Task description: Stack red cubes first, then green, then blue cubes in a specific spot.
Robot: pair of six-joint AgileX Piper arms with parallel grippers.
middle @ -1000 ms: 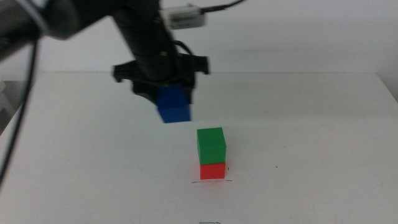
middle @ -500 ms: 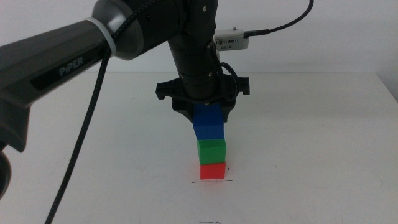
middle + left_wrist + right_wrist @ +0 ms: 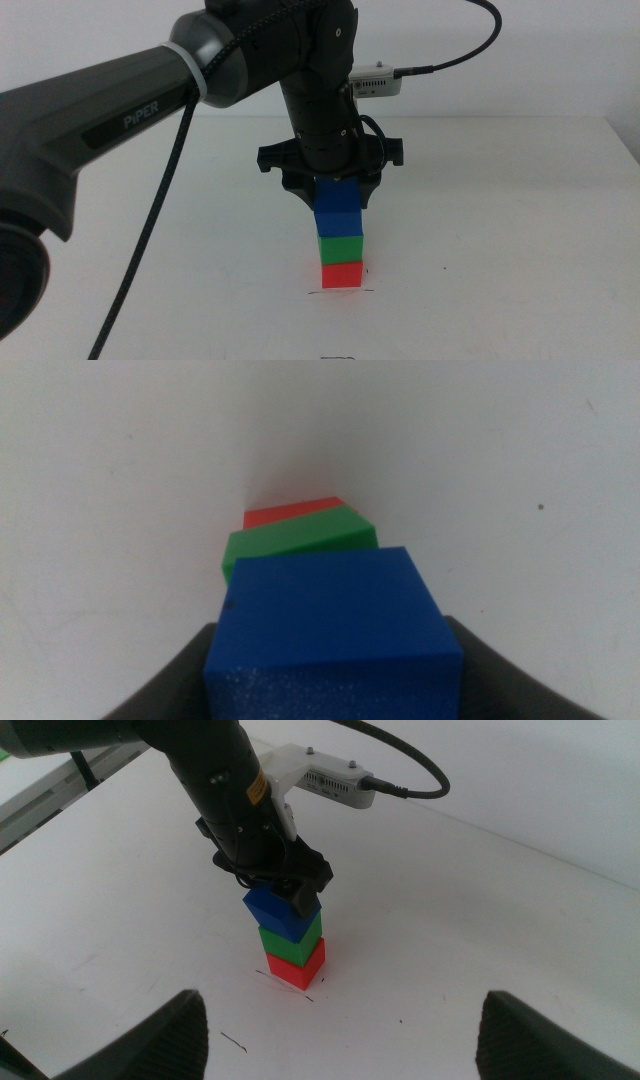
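Now my left fingers (image 3: 336,190) grip the blue cube (image 3: 336,218) from above, resting it on the green cube (image 3: 340,246), which sits on the red cube (image 3: 341,273). The stack stands over the thin pen mark (image 3: 340,291), toward the near edge of the white surface (image 3: 520,200), about midway between its sides. From my left wrist, the blue cube looks slightly offset from the green one. If I open unevenly or lift off at a slant, I judge a finger could drag the blue cube and topple the tower. My right fingers (image 3: 340,1040) are spread wide, waiting well back from the stack.
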